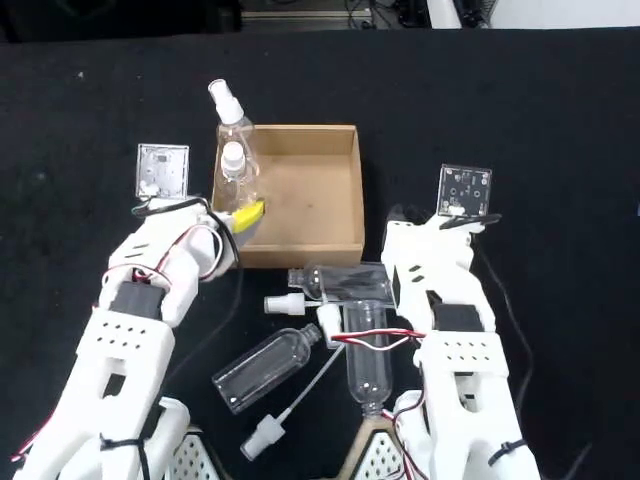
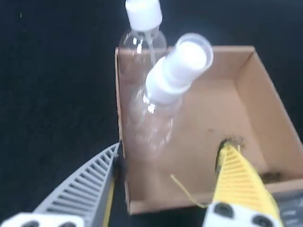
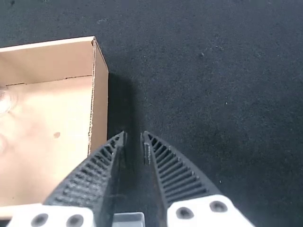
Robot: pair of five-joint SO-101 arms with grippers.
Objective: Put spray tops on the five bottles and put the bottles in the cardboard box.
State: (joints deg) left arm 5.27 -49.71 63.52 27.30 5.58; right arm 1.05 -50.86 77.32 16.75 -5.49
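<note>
I judged myself at the boxing step for a second finished bottle. My left gripper (image 2: 171,146) stood wide open across the cardboard box (image 2: 246,109)'s left wall, the grey finger outside it and the yellow finger inside, and it held nothing. Between those fingers a clear bottle with a white spray top (image 2: 163,109) stood in the box near that wall. Another capped bottle (image 2: 142,33) stood at the box's far left corner, and I could not tell whether it was inside or just outside. My right gripper (image 3: 134,137) hung just beside the box's right wall with its fingers nearly together, a narrow gap between them and nothing in it. On the box's near side three bare bottles (image 1: 268,368) lay on the black table with loose spray tops (image 1: 265,437) among them, so I reckoned two of five were done. The next move seemed to call for lifting the left fingers away without tipping the bottle between them. After that, one gripper would steady a bare bottle while the other fed a top's thin tube into the neck. I could read no label or writing on the bottles or the box.
</note>
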